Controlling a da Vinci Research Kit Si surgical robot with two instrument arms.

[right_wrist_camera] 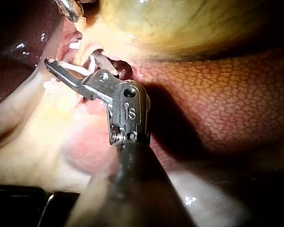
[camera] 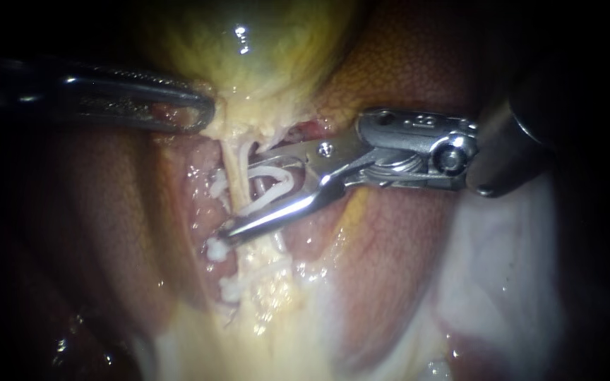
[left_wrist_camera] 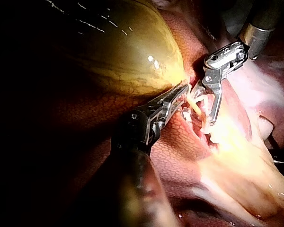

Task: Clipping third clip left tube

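The pale left tube (camera: 232, 169) runs down from the yellow-green gallbladder (camera: 262, 49). My left instrument (camera: 202, 113) comes in from the left, its jaws shut on tissue at the gallbladder's neck. My right instrument (camera: 238, 194) stands with its jaws wide apart astride the tube, carrying an open white clip (camera: 277, 180) between them. Lower on the tube sit two more white clips (camera: 214, 248) (camera: 229, 288). In the left wrist view my left instrument (left_wrist_camera: 182, 92) grips beside my right instrument (left_wrist_camera: 206, 113). The right wrist view shows my right instrument (right_wrist_camera: 61, 66) holding the clip (right_wrist_camera: 80, 68).
Reddish-brown liver (camera: 397, 240) lies on both sides of the tube, with pale fatty tissue (camera: 270, 331) below and whitish tissue (camera: 503, 268) at the right. The gallbladder (left_wrist_camera: 128, 52) bulges behind my left instrument. Mottled liver (right_wrist_camera: 217, 94) lies beside my right shaft.
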